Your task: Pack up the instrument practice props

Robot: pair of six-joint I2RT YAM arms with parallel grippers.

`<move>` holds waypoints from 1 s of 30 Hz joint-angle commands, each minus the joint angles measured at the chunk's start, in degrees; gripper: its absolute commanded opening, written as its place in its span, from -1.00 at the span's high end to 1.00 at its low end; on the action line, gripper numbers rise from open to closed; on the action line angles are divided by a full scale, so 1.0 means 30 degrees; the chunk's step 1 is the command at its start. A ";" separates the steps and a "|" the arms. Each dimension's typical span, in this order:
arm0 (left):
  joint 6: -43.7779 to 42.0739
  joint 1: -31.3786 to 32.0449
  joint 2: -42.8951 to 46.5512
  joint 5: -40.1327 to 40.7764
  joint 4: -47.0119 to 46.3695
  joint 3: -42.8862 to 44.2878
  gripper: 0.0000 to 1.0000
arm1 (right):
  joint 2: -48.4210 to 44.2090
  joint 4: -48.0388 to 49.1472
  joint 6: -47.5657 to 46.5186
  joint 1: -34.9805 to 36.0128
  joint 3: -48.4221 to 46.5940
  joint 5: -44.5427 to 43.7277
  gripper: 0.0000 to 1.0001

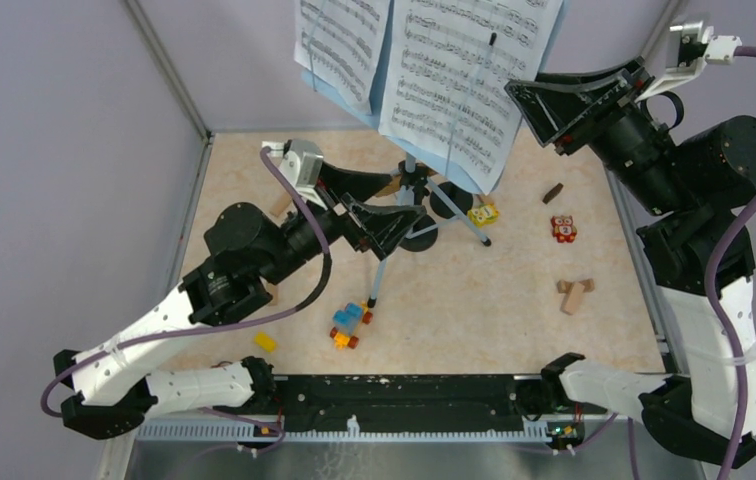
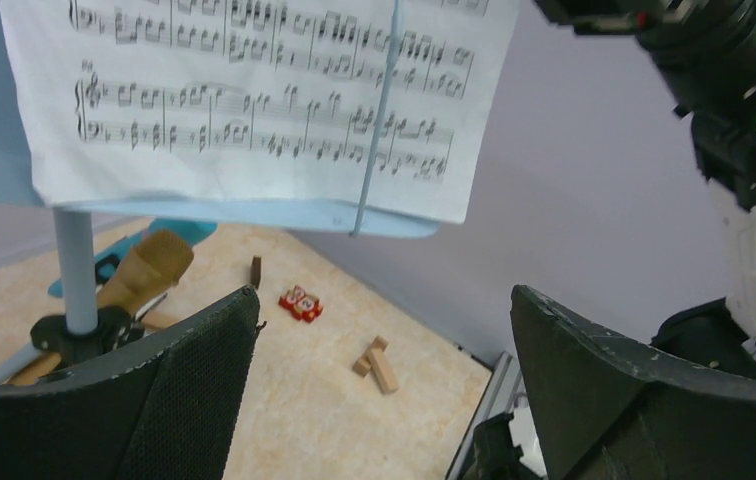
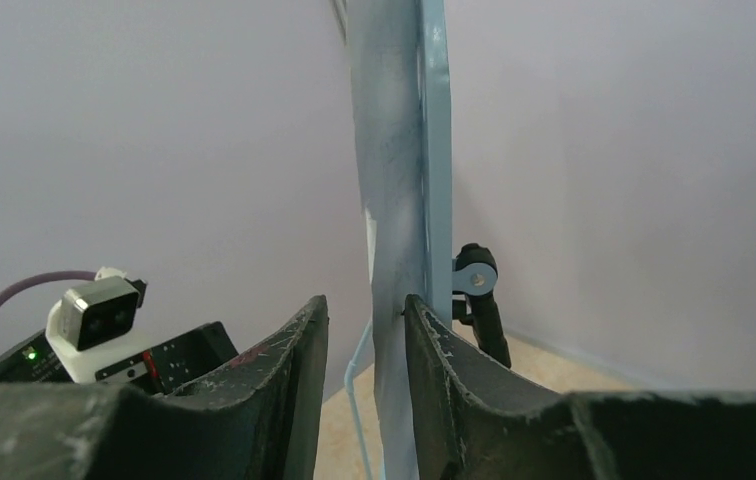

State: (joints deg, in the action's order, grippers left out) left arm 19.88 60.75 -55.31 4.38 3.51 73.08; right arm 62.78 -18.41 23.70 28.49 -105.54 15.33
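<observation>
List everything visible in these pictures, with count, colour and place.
sheet-music pages: two, white, on the rack.
music rack: one, pale blue, far centre.
microphone: one, gold, at the rack's foot.
round bases: two, black, beside the rack's foot.
toy-block car: one, multicoloured, near centre.
wooden blocks: two or three, pale, right side.
red block: one, right side.
yellow block: one, near left.
left pincer: one, black, open, near the rack's pole.
right pincer: one, black, narrowly open, astride the rack's edge.
</observation>
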 commanded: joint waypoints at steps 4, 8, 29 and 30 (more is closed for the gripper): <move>-0.0437 0.0052 -0.1520 0.0004 -0.4377 0.2185 -0.97 | -0.0351 0.0672 -0.0208 0.0142 0.0266 -0.1960 0.43; -0.0794 0.0049 -0.2265 0.0541 -0.5443 0.2718 -0.97 | -0.0181 0.0487 -0.0340 0.0140 0.0058 -0.2291 0.79; -0.2202 0.0038 -0.6937 0.2419 -0.6113 0.6625 -0.82 | -0.0222 0.0238 -0.0135 0.0142 -0.0145 -0.1917 1.00; -0.2202 0.0025 -0.7166 0.2313 -0.6002 0.6873 -0.76 | -0.0242 0.0222 -0.0123 0.0142 -0.0167 -0.1903 1.00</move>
State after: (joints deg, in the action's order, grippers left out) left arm 14.52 60.75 -74.85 11.44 -12.45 89.38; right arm 62.30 -18.00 23.64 28.49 -104.66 10.68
